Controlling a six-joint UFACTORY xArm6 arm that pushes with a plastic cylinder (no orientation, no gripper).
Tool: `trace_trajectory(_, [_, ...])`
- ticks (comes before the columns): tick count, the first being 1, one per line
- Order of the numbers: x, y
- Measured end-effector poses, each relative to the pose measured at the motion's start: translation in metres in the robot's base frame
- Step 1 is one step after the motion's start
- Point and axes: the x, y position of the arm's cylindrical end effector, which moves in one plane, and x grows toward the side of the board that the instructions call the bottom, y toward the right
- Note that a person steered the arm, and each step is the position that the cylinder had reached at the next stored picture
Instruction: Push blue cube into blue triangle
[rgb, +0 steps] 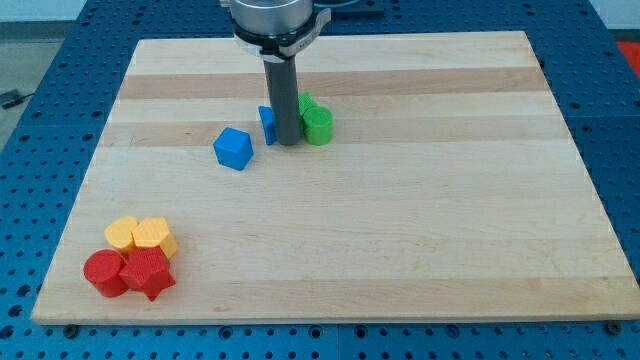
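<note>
The blue cube (233, 148) sits on the wooden board (400, 220), left of centre in the upper half. The blue triangle (267, 124) lies just to its upper right, mostly hidden behind my rod. A small gap separates the cube and the triangle. My tip (287, 143) stands right of the blue triangle, between it and a green block (318, 126), and to the right of the blue cube.
A second green block (306, 104) shows behind the first one. Two yellow blocks (143, 236) and two red blocks (128, 274) cluster near the board's bottom-left corner. A blue perforated table (40, 60) surrounds the board.
</note>
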Motion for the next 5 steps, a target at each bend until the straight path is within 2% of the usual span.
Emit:
trace_trajectory(2, [0.000,-0.014])
trace_trajectory(4, [0.030,0.005])
trace_trajectory(5, [0.032,-0.015])
